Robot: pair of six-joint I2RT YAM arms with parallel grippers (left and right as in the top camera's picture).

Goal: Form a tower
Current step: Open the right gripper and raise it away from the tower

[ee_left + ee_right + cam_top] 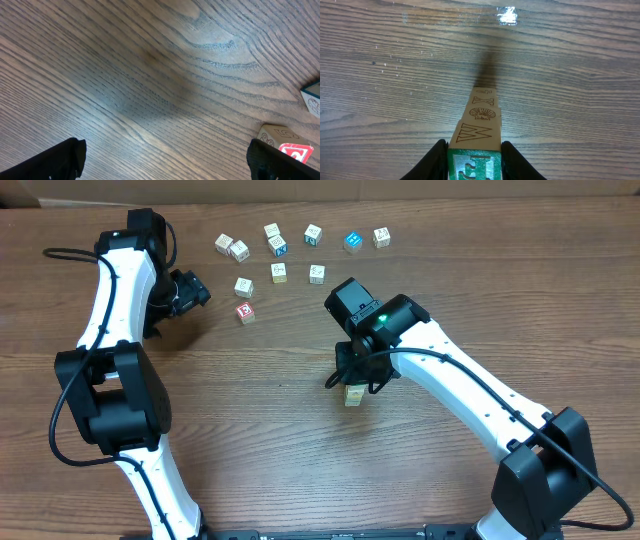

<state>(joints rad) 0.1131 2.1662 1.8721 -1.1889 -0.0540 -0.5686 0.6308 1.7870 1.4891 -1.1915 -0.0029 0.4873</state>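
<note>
Tower (479,125) stands upright directly beneath right gripper (472,150), jaws clamping green-faced top cube; left gripper (165,160) open, well apart.

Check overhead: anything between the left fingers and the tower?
Only bare table between the left gripper and the tower; the red cube lies just off that line.

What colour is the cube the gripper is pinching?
Green, seen best in the right wrist view.
</note>
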